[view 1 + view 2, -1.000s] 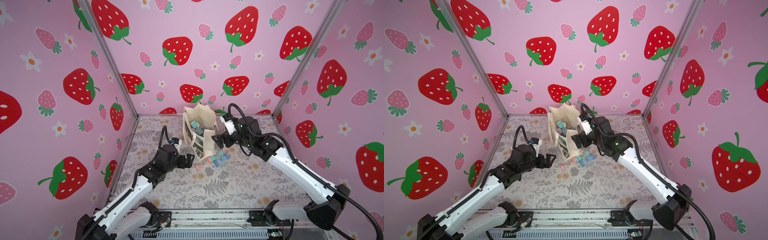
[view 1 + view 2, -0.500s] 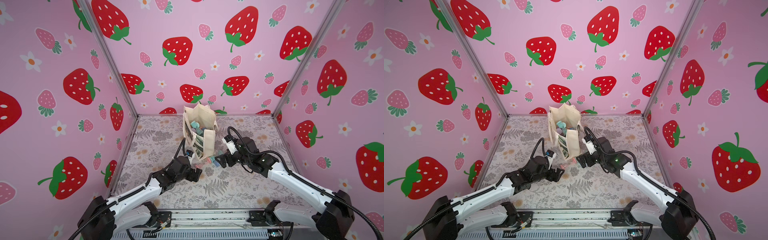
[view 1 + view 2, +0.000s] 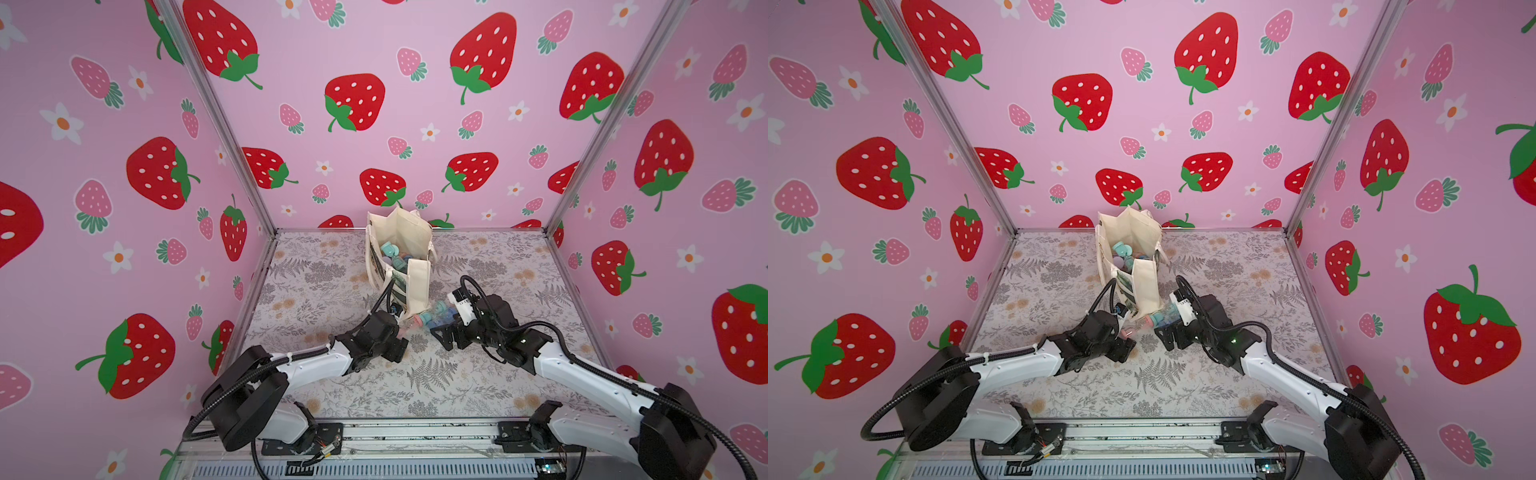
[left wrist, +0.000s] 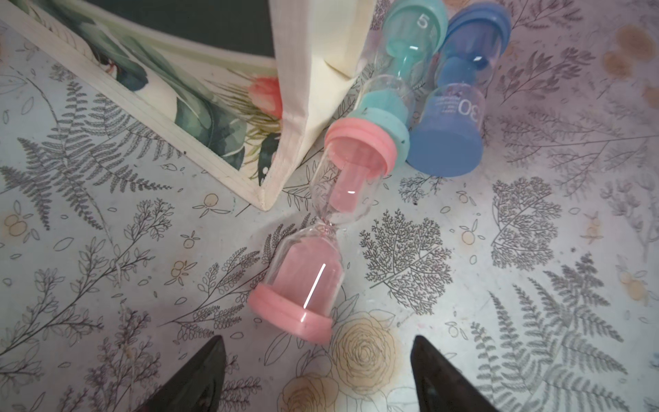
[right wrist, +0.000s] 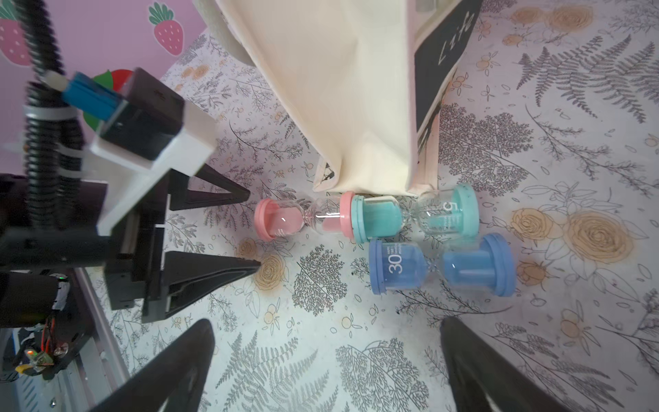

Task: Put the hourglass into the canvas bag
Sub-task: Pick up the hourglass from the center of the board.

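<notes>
Lying flat beside a corner of the canvas bag (image 4: 199,117), the pink hourglass (image 4: 310,264) sits just ahead of the left gripper (image 4: 317,342), jaws apart to straddle it. The right gripper (image 5: 327,321) gapes empty nearby.

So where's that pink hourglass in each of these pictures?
In a top view: pink hourglass, centre, at the canvas bag's foot.
In a top view: centre, at that bag's foot.
Left wrist: mid-picture, lying diagonally.
Right wrist: near the middle, off the left gripper's tips.
Shared landmark: the teal hourglass against its cap.
</notes>
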`<action>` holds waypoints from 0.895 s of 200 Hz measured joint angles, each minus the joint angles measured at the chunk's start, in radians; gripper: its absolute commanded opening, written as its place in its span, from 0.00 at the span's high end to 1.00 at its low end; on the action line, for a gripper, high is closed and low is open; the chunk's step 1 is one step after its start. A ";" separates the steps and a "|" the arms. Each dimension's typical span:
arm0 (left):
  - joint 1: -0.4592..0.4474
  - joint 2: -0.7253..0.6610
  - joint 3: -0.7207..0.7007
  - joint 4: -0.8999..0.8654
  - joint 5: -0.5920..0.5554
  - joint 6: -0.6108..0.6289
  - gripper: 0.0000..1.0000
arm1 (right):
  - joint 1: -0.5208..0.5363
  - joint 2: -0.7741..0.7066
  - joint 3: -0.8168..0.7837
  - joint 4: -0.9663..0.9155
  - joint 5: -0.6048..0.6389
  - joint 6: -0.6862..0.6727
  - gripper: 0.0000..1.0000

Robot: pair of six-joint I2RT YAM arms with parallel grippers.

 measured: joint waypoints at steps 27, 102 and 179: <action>0.000 0.068 0.018 0.043 -0.018 0.027 0.25 | 0.000 -0.016 -0.005 0.040 -0.011 0.005 0.01; 0.000 0.193 0.039 0.115 -0.041 0.054 0.36 | 0.000 -0.024 -0.006 0.070 -0.012 0.004 0.01; 0.000 0.206 0.039 0.145 -0.043 0.060 0.51 | 0.000 -0.023 -0.007 0.072 -0.009 0.002 0.01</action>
